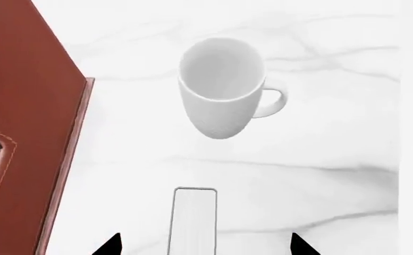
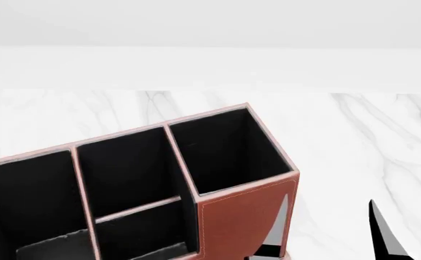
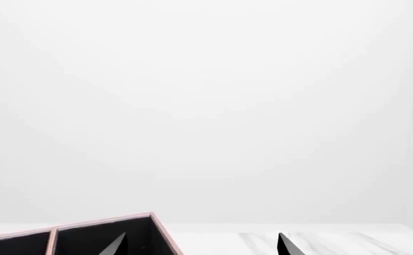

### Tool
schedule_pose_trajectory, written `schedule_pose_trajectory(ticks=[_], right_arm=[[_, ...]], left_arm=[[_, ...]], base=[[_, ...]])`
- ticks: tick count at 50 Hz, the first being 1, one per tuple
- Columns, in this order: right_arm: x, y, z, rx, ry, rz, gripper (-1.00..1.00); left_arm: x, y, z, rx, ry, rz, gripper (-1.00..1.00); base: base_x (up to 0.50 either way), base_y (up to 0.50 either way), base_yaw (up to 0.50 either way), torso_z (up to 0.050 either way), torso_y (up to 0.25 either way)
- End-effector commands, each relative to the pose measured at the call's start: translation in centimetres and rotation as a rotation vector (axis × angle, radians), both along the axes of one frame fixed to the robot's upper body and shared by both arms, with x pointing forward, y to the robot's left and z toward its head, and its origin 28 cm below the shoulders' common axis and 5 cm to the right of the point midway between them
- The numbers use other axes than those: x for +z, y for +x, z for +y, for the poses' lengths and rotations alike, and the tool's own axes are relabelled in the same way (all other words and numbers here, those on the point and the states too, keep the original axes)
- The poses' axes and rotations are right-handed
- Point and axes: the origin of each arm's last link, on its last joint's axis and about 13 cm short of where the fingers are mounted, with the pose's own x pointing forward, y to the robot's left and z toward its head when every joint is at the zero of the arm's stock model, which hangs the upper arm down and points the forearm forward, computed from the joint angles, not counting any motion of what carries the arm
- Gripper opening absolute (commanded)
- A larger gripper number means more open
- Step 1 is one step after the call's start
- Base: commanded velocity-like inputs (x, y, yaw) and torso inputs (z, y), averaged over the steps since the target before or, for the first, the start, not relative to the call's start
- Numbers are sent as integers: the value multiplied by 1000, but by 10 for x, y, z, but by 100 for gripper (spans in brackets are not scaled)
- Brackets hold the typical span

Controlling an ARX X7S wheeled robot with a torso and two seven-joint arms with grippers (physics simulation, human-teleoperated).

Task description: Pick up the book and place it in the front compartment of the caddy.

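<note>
The book (image 1: 194, 218) shows only in the left wrist view, as a thin white page edge with dark outlines standing on the marble. My left gripper (image 1: 206, 246) is open, with a black fingertip on each side of the book and a clear gap to both. The red-brown caddy (image 1: 29, 122) stands beside it and fills the lower left of the head view (image 2: 243, 216). A pale cross divider (image 2: 138, 208) splits its middle into two black pockets; I cannot tell which is deeper. My right gripper (image 2: 329, 227) is open and empty beside the caddy's tall end, and it also shows in the right wrist view (image 3: 200, 245).
A white mug (image 1: 220, 87) stands upright on the marble table (image 1: 320, 175) beyond the book, handle away from the caddy. The caddy's tall end pocket (image 2: 225, 149) shows in the right wrist view (image 3: 100, 236). A white wall (image 2: 210, 32) runs behind the table.
</note>
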Motion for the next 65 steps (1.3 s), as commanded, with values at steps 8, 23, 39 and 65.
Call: schedule_pose_trajectory(ticks=[8, 23, 39, 65], right_arm=[[3, 0, -1, 4, 10, -25, 100], [3, 0, -2, -1, 11, -23, 100], [2, 1, -1, 2, 4, -25, 100], [1, 1, -1, 1, 5, -21, 100]], left_arm=[[-4, 8, -2, -39, 32, 21, 100], [-11, 10, -2, -81, 105, -14, 100], [-22, 12, -5, -96, 122, -5, 100], [-36, 15, -5, -89, 125, 5, 100]], base=[[0, 0, 0, 0, 0], [0, 0, 0, 0, 0], [0, 0, 0, 0, 0], [0, 0, 0, 0, 0]])
